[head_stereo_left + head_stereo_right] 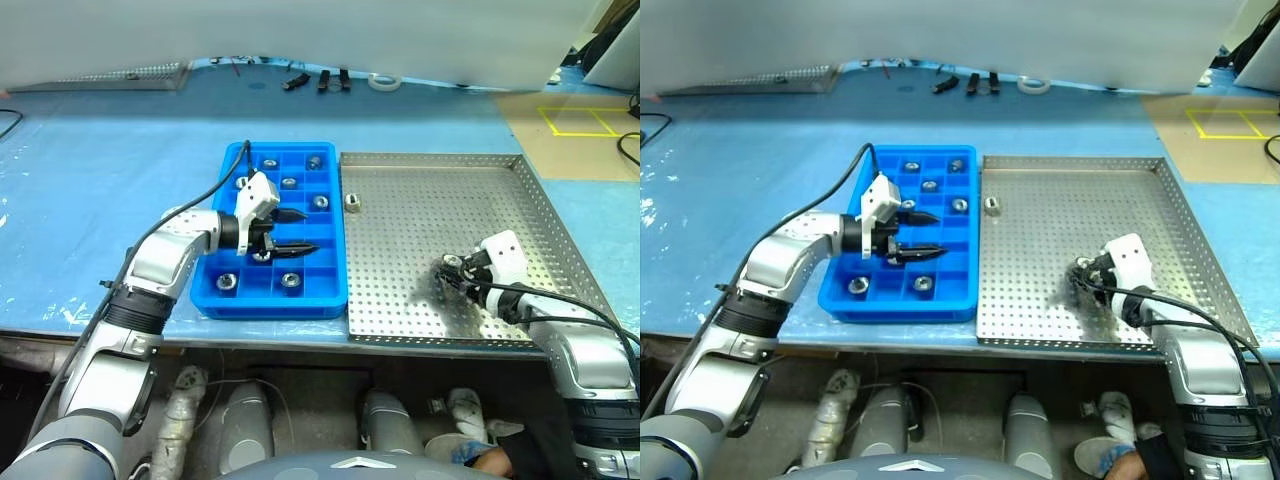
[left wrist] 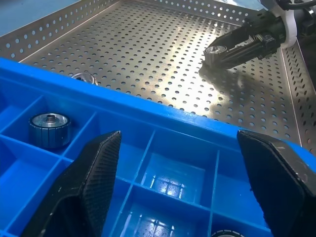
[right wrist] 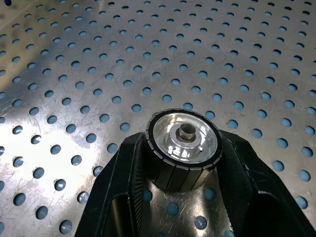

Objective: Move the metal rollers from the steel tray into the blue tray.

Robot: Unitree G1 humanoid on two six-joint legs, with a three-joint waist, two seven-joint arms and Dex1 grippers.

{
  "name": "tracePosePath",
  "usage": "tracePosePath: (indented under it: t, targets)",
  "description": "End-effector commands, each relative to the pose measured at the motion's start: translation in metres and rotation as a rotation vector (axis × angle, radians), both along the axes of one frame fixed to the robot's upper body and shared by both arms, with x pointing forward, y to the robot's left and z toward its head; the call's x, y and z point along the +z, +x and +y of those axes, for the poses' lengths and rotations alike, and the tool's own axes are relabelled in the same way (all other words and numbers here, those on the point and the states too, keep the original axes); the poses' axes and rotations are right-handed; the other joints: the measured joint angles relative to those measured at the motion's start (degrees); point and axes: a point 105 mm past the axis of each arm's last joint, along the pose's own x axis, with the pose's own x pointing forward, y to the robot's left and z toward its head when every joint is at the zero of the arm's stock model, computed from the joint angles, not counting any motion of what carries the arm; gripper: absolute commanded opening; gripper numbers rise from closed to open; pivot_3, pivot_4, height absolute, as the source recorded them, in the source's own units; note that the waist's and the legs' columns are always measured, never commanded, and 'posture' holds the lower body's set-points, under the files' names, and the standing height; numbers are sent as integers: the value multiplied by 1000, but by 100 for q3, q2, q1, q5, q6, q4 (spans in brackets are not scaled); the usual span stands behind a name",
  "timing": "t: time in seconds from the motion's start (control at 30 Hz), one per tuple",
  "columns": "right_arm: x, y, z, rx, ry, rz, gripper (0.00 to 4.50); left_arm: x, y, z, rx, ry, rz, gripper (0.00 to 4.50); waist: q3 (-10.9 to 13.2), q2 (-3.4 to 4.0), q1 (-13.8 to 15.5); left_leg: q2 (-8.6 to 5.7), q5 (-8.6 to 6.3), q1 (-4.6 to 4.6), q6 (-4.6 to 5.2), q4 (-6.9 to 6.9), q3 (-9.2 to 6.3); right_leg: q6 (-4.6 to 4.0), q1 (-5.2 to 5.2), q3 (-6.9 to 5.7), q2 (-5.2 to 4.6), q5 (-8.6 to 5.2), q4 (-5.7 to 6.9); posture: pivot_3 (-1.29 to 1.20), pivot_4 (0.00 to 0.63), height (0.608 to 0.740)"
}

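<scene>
- The left gripper (image 1: 297,231) hovered over the blue tray (image 1: 335,300), its two black fingers (image 2: 94,180) spread wide and carrying nothing, aimed across toward the steel tray.
- The blue tray, a bright plastic grid of small square compartments, lay just beside the steel tray's left rim; several metal rollers (image 1: 289,182) already sat one to a cell, with other cells bare.
- One loose roller (image 1: 352,203) stood alone on the steel tray (image 1: 430,170) near its left rim, close to the blue tray.
- That steel tray was a square sheet of shiny perforated metal with a low raised rim.
- At the tray's near right, the right gripper (image 1: 450,268) was clamped on a roller (image 3: 183,148), its fingers pressing the ribbed dark sides.
- Seen close from the right wrist, the held roller was a short drum: a dark, grooved outer band around a bright polished face with a small central hub.
- The piece looked rigid and dense for its size, and unlikely to be harmed by a firm squeeze; the polished face appeared slippery, while the grooved band offered purchase.
- The best hold seemed to be across the band on opposite sides, axis upright, so the roller could be lowered squarely into a cell.
</scene>
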Motion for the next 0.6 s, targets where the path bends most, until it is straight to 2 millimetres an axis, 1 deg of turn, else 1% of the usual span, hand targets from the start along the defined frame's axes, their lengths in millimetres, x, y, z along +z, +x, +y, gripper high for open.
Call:
tracePosePath:
  t: [0.03,0.13,0.2,0.3,0.4,0.5,0.6]
  targets:
    - [13,4,9,49,-4,-51,1720,12,-2,1,1,-14,-48,3987,0,0,1,0,0,0,0,0,0,0,0,0,0,0,0,-168,150,740]
    - [25,8,25,122,20,-74,1720,13,-4,6,18,-16,-46,3987,0,0,-4,0,-1,0,1,0,1,0,-1,1,0,0,-1,-134,150,740]
    - [38,13,43,198,39,-102,1720,13,-7,13,37,-12,-42,3987,0,0,-20,1,-1,1,1,0,1,0,-1,0,1,0,1,-101,150,740]
    - [50,20,67,309,65,-125,1720,14,-12,22,66,-10,-35,3987,0,1,4,5,0,6,-1,-2,1,-4,-2,-2,2,3,3,-49,150,740]
    - [56,28,99,448,78,-129,1720,12,-22,37,112,-1,-23,3987,0,1,37,6,1,3,-2,-4,0,-5,-3,-6,2,3,2,28,150,740]
    - [57,31,116,535,77,-120,1720,11,-30,44,148,5,-16,3987,0,1,155,6,0,1,-2,-7,-2,-6,-4,-10,1,2,0,103,150,740]
    - [58,34,139,648,68,-116,1720,9,-39,56,215,9,-15,3987,0,1,310,5,0,-4,-1,-7,-2,-6,-6,-13,0,2,-2,166,150,740]
